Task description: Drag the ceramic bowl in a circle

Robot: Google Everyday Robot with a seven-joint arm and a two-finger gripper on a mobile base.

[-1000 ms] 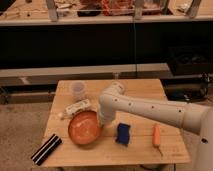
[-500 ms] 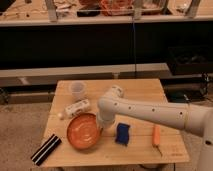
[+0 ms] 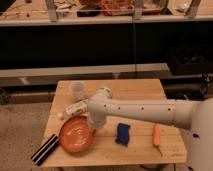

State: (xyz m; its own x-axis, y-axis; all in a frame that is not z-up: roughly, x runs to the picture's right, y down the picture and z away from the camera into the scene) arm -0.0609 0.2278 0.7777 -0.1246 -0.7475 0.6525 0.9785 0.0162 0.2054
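On the wooden table [image 3: 145,90], everything could be placed from the bowl [image 3: 76,134], which lay near the front left part of the top. Just left of the bowl, at the table's front left corner, a black striped bar [image 3: 45,149] lay slanted, its lower end reaching about the table's front edge. Behind the bowl a white bottle [image 3: 75,108] lay on its side, its right end hidden by the arm [image 3: 135,109], and further back stood a translucent cup [image 3: 77,89]. The gripper [image 3: 93,127] was down at the bowl's right rim, but the bulky wrist covered it, so I cannot tell how it was set or whether it touched the rim. Right of the bowl lay a blue sponge [image 3: 123,134], and further right an orange carrot [image 3: 157,135].
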